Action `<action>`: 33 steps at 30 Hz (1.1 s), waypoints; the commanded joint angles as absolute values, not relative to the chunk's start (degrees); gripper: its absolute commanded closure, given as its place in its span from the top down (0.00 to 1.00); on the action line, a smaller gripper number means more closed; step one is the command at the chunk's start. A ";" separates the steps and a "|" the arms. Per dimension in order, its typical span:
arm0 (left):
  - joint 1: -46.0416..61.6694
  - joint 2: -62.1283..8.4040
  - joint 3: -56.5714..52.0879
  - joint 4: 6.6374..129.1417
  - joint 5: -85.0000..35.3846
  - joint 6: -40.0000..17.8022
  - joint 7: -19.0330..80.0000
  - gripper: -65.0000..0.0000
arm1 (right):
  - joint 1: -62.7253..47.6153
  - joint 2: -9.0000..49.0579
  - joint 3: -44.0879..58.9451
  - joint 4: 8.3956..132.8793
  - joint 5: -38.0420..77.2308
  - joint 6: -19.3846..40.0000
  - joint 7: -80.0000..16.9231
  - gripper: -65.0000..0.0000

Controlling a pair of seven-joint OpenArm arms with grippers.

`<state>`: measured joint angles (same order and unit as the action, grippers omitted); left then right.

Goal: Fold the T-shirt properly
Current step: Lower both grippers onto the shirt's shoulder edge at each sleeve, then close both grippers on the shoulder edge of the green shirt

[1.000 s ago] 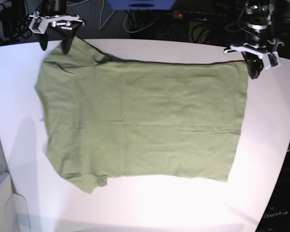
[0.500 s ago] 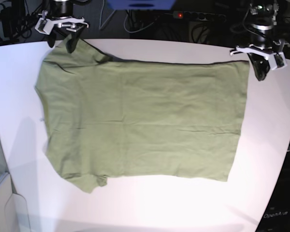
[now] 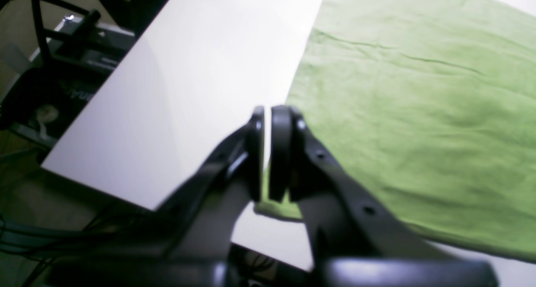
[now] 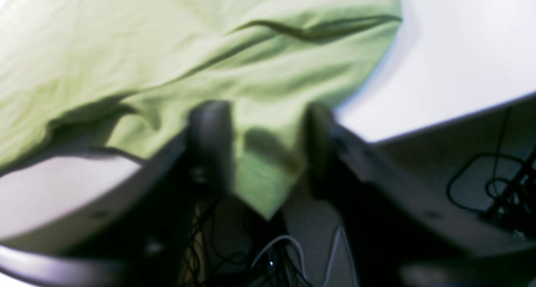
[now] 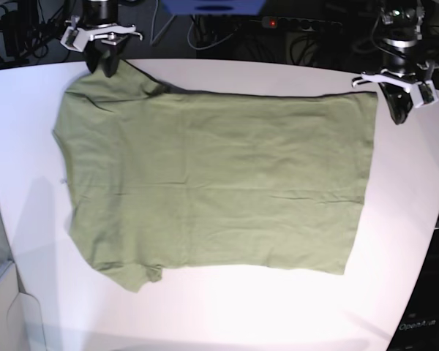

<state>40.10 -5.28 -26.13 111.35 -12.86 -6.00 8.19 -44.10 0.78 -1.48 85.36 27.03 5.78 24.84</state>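
The green T-shirt (image 5: 219, 175) lies spread flat on the white table (image 5: 227, 307), neck end at the base view's left and hem at its right. My right gripper (image 5: 101, 64) is at the far left sleeve. In the right wrist view its fingers (image 4: 209, 136) stand apart with the sleeve cloth (image 4: 268, 169) between them, and the picture is blurred. My left gripper (image 5: 396, 110) hangs just off the shirt's far hem corner. Seen from the left wrist, the left gripper (image 3: 264, 153) is shut above that corner (image 3: 272, 207), and no cloth is lifted.
Cables and a power strip (image 5: 300, 24) run behind the table's far edge. Dark stands and gear sit below the table's side edge (image 3: 96, 169). A pale box corner (image 5: 14, 314) shows at the near left.
My right gripper has moved right to the far sleeve and its fingers have come closer together around the cloth. My left gripper has drifted right, off the hem corner, still shut.
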 commanded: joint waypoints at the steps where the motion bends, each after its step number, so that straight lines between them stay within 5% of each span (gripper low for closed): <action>1: 40.48 -5.67 -26.51 111.96 -12.79 -5.93 6.64 0.03 | -44.70 0.84 -1.36 86.02 27.03 6.11 26.24 0.26; 6: 40.40 -5.67 -26.51 111.78 -12.79 -6.02 6.64 0.03 | -44.70 1.01 -1.36 85.93 26.95 6.11 26.24 0.00; 33: 39.25 -5.58 -25.98 110.29 -12.79 -6.02 6.73 0.03 | -43.47 9.27 -1.36 92.00 26.42 5.93 20.53 0.01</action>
<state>39.00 -5.39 -25.74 109.69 -12.86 -6.04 8.16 -42.54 8.84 -1.54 91.13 26.33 5.78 19.25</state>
